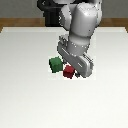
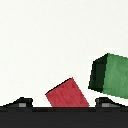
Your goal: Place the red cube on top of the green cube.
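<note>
Exterior view: the arm is leaning low over the white counter (image 1: pixel 25 85), and the red cube (image 1: pixel 68 72) is sitting just beside the green cube (image 1: pixel 55 63), toward the exterior view's right and nearer the camera.

Wrist view: the claw (image 2: pixel 64 103) is hanging apart, fingertips (image 2: pixel 21 102) flanking the red cube (image 2: pixel 68 94), green cube (image 2: pixel 111 75) off to one side.

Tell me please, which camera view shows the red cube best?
The wrist view: the red cube is large there, with one face visible, though its lower part is cut off by the dark gripper body. In the exterior view the red cube is small, close under the arm, beside the green cube.
</note>
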{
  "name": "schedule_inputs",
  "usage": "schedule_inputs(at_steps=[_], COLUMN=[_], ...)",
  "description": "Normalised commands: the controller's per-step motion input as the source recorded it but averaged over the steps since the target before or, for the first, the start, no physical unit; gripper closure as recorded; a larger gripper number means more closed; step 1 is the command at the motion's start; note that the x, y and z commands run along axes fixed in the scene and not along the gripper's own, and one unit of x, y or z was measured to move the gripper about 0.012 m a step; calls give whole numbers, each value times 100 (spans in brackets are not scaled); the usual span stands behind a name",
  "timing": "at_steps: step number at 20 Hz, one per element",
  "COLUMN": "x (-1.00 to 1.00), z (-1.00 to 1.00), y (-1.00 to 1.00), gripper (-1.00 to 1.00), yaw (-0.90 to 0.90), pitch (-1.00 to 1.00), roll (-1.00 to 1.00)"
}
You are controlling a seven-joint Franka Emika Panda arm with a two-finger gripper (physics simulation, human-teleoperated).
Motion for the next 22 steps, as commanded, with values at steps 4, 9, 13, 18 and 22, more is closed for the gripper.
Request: schedule_inputs(at_steps=[4,9,13,18,22], x=[0,0,0,20,0], z=[-25,-20,0,0,0], y=[0,0,0,0,-25], gripper=[-100,-100,-100,-100,-100], yaw=[0,0,0,0,0], pitch=[0,0,0,0,0], roll=[0,0,0,0,0])
